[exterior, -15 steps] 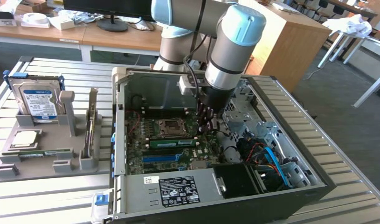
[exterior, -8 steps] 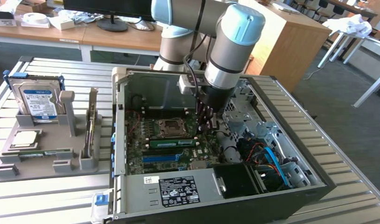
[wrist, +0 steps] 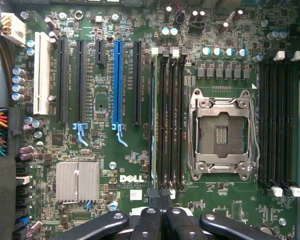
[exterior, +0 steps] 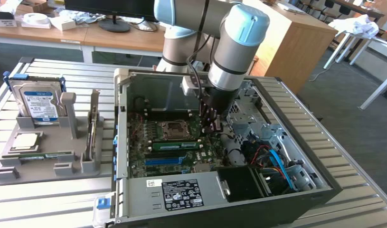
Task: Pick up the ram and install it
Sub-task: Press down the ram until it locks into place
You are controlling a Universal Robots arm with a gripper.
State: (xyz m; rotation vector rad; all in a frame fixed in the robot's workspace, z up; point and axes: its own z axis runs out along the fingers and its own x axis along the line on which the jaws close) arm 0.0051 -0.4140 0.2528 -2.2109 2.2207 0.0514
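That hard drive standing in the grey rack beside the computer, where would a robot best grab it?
By its upper half, coming straight down from above. The hard drive stands upright in the grey rack, whose posts hide its lower part, while the top stands free. A grip would probably close across its two broad faces, since it is thin that way.

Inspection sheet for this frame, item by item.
Surface: slatted metal table, with an open computer case on it.
Job's things: one ram stands in a slot beside the processor socket; another stick lies in the grey holder.
Clutter: hard drive and expansion card in the holder.
Grippers: gripper with jaws shut, holding nothing, over the motherboard's memory slots.
Cables: blue cables inside the case.
Surroundings: desks, monitor stand.
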